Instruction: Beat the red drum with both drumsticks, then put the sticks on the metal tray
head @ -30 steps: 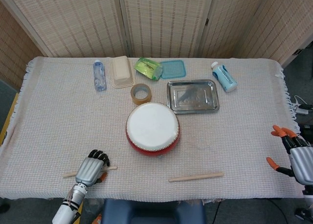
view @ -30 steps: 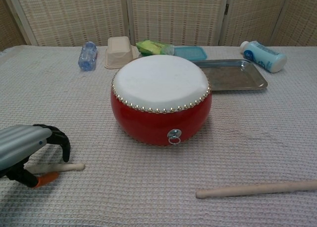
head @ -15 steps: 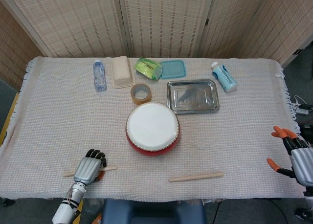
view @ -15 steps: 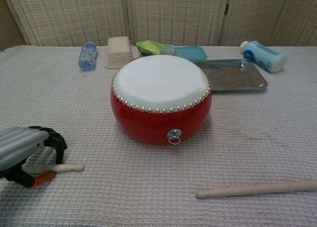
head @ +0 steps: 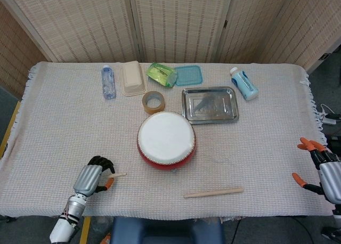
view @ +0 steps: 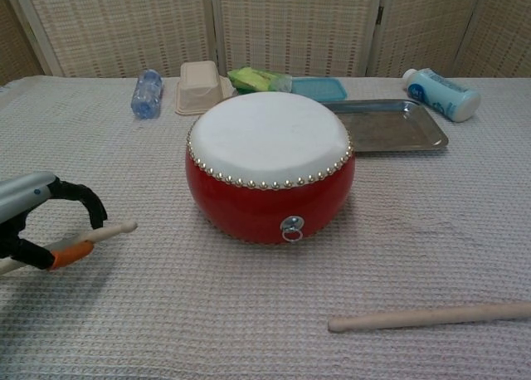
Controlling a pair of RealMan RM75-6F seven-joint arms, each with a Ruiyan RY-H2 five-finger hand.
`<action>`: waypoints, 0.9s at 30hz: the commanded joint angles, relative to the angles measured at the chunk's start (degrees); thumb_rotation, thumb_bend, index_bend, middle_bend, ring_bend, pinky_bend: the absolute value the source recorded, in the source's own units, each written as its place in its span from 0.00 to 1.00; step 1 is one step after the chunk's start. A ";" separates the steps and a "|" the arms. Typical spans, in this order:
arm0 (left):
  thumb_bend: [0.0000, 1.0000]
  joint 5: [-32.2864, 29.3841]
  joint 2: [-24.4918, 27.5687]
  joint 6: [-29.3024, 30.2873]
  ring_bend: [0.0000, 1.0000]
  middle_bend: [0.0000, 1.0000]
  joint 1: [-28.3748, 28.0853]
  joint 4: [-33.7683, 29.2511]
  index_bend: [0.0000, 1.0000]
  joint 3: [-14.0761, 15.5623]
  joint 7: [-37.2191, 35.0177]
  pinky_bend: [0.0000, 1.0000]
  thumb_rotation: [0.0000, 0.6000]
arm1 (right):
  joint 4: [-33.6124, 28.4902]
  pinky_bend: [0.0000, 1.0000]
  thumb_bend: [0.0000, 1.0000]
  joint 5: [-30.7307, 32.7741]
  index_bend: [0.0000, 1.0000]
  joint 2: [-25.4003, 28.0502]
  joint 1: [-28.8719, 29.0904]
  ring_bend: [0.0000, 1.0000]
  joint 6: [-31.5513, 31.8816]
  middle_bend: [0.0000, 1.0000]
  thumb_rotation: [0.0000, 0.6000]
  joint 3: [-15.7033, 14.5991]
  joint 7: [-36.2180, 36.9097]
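Chest view shows the left hand (view: pixel 37 222) has lifted one stick (view: pixel 99 233) beside the drum (view: pixel 270 168). Right hand (head: pixel 326 169) stays open, empty.

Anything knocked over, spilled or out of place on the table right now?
Nothing looks spilled or damaged. Two bottles lie on their sides at the back: the clear one and the blue-labelled one. One drumstick lies loose on the cloth.

Along the far edge of the table I see a clear water bottle (head: pixel 108 82) lying beside a beige lidded box (head: pixel 132 78), then a green packet (head: pixel 161 74), possibly snacks, touching a teal lid (head: pixel 188 75). A tape roll (head: pixel 153 102) sits nearer. A white-and-blue bottle (head: pixel 244 83) lies far right.
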 commanded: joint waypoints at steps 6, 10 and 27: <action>0.47 4.47 1.98 1.19 0.27 0.39 1.81 5.24 0.58 -6.36 -47.69 0.24 1.00 | -1.25 0.29 0.18 0.31 0.09 0.48 0.28 0.11 -1.12 0.23 1.00 -0.20 -1.15; 0.47 2.87 2.30 -2.28 0.32 0.43 1.66 7.12 0.57 -7.44 -61.49 0.29 1.00 | -1.87 0.29 0.18 0.13 0.09 0.77 0.32 0.11 -1.17 0.23 1.00 -0.26 -1.78; 0.50 2.72 2.23 -11.71 0.48 0.53 -0.11 12.69 0.51 -9.82 -98.06 0.54 1.00 | -3.40 0.29 0.18 -0.50 0.10 1.23 0.17 0.11 -0.47 0.23 1.00 -0.24 -3.04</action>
